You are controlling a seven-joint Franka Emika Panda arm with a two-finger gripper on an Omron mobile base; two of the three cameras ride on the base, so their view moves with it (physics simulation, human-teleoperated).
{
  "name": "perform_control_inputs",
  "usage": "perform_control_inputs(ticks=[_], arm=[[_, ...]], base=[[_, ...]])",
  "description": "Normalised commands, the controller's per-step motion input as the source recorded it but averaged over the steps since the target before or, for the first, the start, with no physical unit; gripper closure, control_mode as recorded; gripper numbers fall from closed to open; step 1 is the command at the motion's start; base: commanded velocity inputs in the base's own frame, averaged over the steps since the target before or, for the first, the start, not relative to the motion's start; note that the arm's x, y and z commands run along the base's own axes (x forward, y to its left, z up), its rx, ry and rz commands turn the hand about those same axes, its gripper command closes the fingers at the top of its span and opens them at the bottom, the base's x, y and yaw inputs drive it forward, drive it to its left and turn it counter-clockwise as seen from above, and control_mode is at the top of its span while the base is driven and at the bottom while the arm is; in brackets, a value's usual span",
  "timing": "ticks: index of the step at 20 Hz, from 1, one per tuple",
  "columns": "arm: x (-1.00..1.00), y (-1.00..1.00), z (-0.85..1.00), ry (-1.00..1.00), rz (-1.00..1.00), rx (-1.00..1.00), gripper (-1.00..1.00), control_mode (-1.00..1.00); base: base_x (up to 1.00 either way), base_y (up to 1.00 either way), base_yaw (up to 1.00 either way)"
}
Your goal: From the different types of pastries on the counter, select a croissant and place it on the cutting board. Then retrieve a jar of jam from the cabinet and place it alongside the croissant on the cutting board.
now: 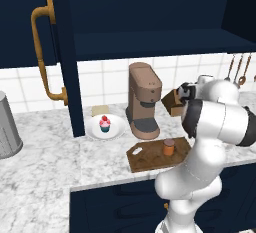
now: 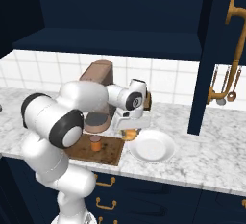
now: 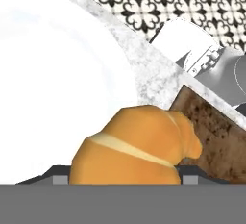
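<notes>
My gripper (image 2: 130, 130) is shut on the golden-brown croissant (image 2: 129, 134), holding it just above the counter (image 2: 192, 163) between the cutting board (image 2: 108, 152) and an empty white plate (image 2: 153, 147). In the hand view the croissant (image 3: 139, 146) sits between my fingertips, with the plate (image 3: 48, 74) to its left and a corner of the dark board (image 3: 216, 136) to its right. The orange-brown jam jar (image 1: 169, 147) stands upright on the cutting board (image 1: 145, 158). The pink-frosted cupcake (image 1: 104, 123) rests on another white plate (image 1: 117, 127). The navy cabinet door (image 1: 62, 52) stands open.
A brown coffee machine (image 1: 144, 101) stands right behind the board. A brown box (image 1: 172, 102) sits to its right, and utensils (image 1: 236, 69) hang on the tiled wall. A grey canister (image 1: 7, 124) is at the far left. A second open door (image 2: 206, 55) juts out over the counter.
</notes>
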Motion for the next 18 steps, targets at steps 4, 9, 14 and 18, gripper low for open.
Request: perform_control_inputs(ticks=[4,9,14,18], arm=[[-0.36,0.58,0.0,0.01,0.0,0.0,1.0,-1.0],[-0.34,0.63,0.0,0.0,0.0,0.0,1.0,-1.0],[-0.05,0.58,-0.04,0.0,0.0,-0.03,1.0,-1.0],[0.0,0.03,-0.25,-0.06,0.0,-0.01,1.0,-1.0]], base=[[0.0,0.0,0.0],[0.0,0.0,0.0],[0.0,0.0,0.0],[0.0,0.0,0.0]])
